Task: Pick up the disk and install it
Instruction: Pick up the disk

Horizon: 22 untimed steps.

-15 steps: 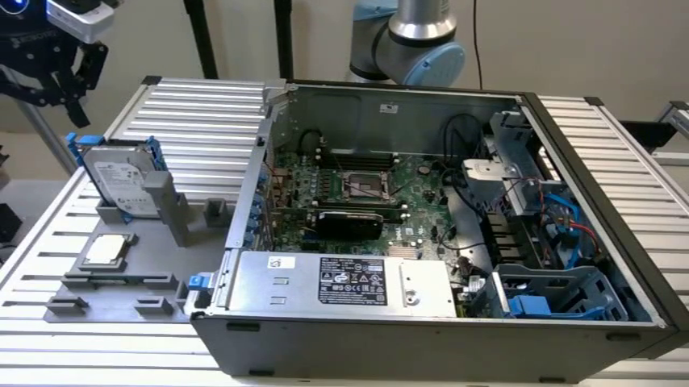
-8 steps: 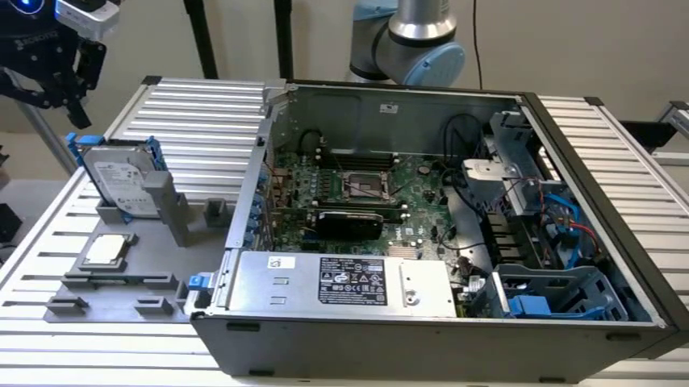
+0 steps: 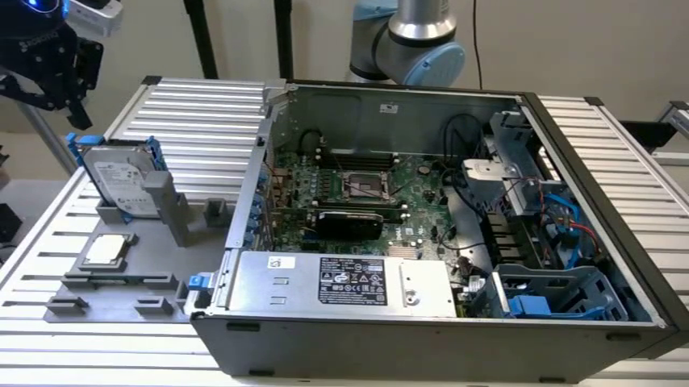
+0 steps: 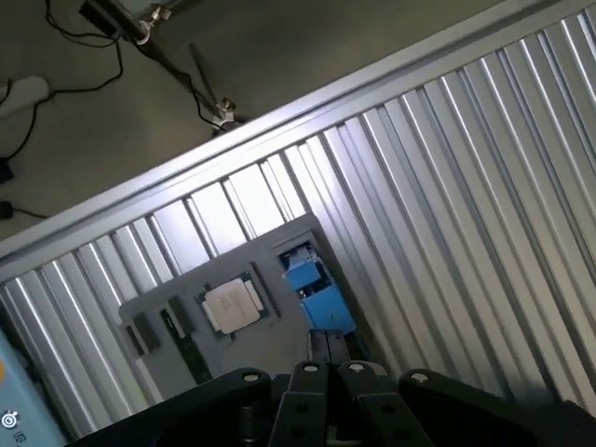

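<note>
Shows the gripper (image 3: pixel 64 105) hanging above the disk (image 3: pixel 121 181), apart from it; it is clenched. Finds the disk upright in a grey holder (image 3: pixel 161 201) near the counter's (image 3: pixel 205 105) edge at the exterior view's left.

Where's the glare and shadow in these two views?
Exterior view: table shines pale, case interior shaded, gripper dark near the disk. Wrist view: strong glare on the table slats, CPU chip reflects brightly, floor dim.
</note>
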{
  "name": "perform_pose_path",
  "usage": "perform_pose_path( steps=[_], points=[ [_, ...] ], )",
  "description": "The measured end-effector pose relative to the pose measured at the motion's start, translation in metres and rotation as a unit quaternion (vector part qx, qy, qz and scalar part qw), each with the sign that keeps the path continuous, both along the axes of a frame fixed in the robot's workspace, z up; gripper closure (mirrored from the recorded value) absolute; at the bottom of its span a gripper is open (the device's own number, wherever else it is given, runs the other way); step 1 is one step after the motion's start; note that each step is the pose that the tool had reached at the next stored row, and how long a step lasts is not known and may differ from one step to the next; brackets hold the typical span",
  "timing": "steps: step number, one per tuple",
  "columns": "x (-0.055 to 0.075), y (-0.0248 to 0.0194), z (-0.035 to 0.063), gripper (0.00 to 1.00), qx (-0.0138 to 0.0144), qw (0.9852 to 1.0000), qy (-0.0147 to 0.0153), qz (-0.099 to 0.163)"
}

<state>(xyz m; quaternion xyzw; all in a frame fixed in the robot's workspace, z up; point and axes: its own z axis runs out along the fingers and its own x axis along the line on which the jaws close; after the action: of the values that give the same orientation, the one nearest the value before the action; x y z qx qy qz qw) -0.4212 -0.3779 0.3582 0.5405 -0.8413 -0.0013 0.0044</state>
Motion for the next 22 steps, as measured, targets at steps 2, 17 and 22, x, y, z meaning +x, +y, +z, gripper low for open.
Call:
perform_pose_path(
  steps=[2, 17, 22],
  points=[
    [0.0, 0.0, -0.0004, 1.0, 0.0, 0.9998, 0.0, 0.018],
    [0.0, 0.0, -0.0039, 1.0, 0.0001, 0.9881, 0.0, 0.154],
    [0.0, 0.0, -0.0053, 1.0, 0.0007, 0.9801, -0.0001, 0.199]
  ],
)
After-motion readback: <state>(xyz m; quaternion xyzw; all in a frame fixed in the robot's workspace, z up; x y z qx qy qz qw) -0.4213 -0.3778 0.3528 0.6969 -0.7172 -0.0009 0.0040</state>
